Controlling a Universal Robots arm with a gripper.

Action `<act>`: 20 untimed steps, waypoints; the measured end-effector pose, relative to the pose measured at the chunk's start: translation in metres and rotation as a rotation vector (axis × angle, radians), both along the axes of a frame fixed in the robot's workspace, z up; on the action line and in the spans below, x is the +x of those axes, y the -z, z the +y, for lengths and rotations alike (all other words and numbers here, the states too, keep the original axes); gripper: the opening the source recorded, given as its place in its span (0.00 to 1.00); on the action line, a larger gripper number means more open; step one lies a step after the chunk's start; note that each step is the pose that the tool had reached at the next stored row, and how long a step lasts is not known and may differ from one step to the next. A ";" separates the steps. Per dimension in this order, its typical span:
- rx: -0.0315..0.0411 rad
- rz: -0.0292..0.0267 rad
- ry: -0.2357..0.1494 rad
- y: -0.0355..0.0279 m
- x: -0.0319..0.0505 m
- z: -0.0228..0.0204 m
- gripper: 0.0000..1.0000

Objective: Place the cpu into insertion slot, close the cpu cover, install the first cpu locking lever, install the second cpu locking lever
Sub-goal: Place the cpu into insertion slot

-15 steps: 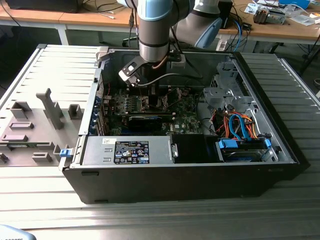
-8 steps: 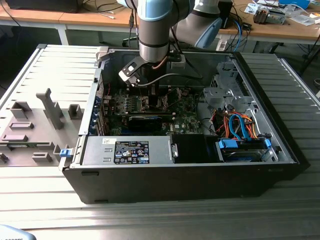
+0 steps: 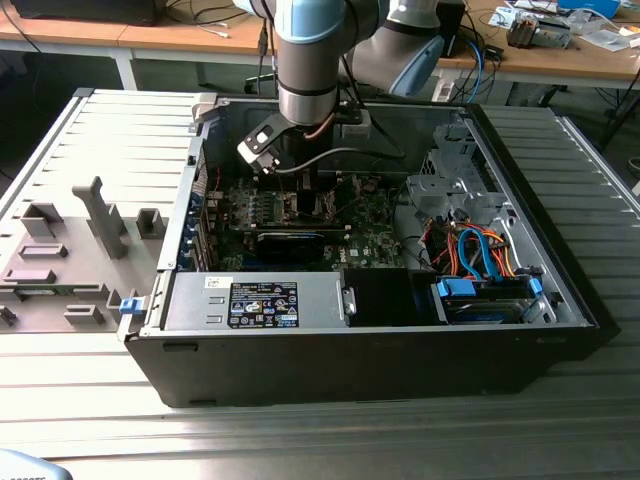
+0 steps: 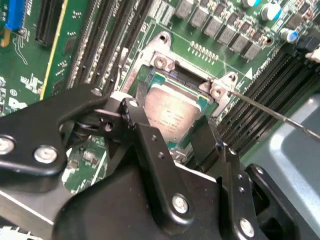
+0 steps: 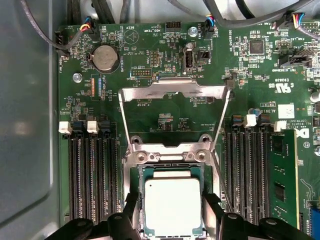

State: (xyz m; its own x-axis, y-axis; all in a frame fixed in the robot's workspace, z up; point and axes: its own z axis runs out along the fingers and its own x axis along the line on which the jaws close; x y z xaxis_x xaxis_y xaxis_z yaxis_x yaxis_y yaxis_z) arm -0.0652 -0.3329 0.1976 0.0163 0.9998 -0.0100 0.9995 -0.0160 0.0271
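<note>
Ribbed grey metal table [image 3: 320, 440], open black computer case [image 3: 350, 370] — black gripper [image 5: 170, 197] straddles silver-grey square cpu [image 5: 172, 212] in black insertion slot [image 5: 170, 166]; grip unclear.

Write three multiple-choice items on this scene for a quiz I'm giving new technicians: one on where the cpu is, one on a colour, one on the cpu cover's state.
1. Where is the cpu?
A) at the insertion slot, under the gripper
B) on the power-supply box
C) on the table

2. What colour is the circuit board?
A) red
B) green
C) white

3. How does the cpu cover stand?
A) shut over the cpu
B) lying on the table
C) swung open, off the slot

Answers:
1 A: both wrist views show the cpu at the slot, under the gripper.
2 B: the board is green in every view.
3 C: in the first wrist view the cover's frame lies beyond the slot, so the cpu is bare.
</note>
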 end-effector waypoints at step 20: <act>0.0024 0.0000 -0.088 -0.0134 -0.0006 -0.0009 0.11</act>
State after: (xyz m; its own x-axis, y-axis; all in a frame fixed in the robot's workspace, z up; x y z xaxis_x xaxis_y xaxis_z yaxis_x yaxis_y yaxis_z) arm -0.0658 -0.3338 0.2109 -0.0718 0.9974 -0.0075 0.9970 0.0720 0.0271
